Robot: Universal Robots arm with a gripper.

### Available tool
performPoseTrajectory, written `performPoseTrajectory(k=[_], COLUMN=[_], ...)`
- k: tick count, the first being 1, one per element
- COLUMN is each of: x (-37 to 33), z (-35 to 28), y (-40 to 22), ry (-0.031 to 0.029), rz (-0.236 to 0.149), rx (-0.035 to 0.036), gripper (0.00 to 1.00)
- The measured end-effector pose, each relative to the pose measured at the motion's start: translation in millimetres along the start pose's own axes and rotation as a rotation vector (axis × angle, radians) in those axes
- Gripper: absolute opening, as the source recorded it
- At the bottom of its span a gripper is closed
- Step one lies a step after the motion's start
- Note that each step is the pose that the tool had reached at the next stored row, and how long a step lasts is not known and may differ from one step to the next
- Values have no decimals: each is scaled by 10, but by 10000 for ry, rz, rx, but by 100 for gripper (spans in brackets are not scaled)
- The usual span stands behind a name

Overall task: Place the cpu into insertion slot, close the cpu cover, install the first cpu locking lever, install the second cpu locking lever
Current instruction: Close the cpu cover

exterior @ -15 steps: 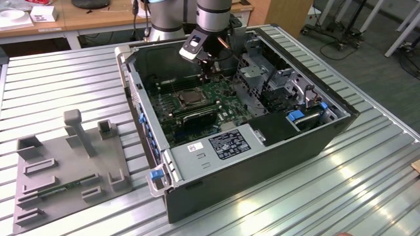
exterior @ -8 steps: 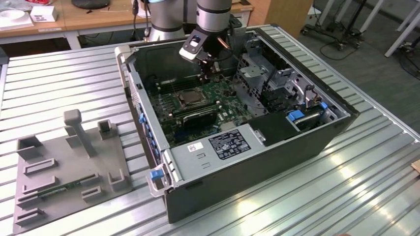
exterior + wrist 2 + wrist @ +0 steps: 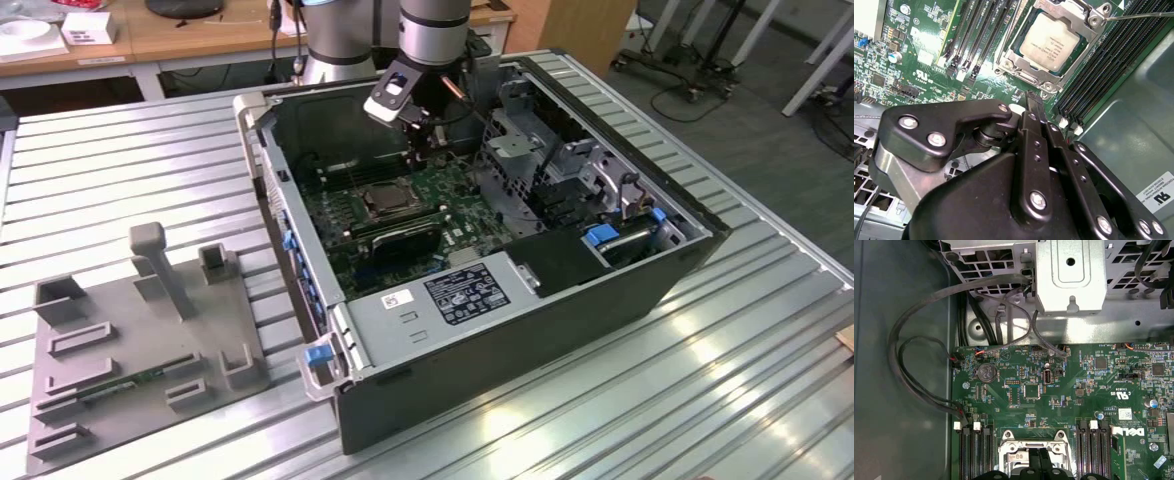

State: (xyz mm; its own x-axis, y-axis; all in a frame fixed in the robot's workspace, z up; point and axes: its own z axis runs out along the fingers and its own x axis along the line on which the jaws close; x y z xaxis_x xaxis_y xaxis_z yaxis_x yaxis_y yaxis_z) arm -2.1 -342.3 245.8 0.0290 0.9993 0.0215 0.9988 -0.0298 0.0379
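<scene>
Currently the gripper hangs inside the open computer case, close over the green motherboard. Its fingers are pressed together, grasping nothing. The cpu sits in the insertion slot. The cpu cover lies flat around it. A thin locking lever juts out past the socket's corner.

cpu: I read its top as dull silver-grey metal, matt.
cpu cover: bare silvery metal, smooth, catching light.
motherboard: green, lacquered, slightly glossy.
gripper: black links with a satin sheen, and silvery screw heads.
table: ribbed metal, reflective to my eye.
grey fixture: matt, plastic-looking.
</scene>
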Motion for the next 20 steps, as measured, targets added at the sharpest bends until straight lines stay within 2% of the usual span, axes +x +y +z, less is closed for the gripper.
performPoseTrajectory(k=[4,9,16,20], x=[0,-2,-5,-6], z=[4,10,22,27], y=[-8,-50,-159,-198], ry=[1,0,-1,0], rz=[2,0,1,0], rx=[0,0,0,0], gripper=[11,11,11,11])
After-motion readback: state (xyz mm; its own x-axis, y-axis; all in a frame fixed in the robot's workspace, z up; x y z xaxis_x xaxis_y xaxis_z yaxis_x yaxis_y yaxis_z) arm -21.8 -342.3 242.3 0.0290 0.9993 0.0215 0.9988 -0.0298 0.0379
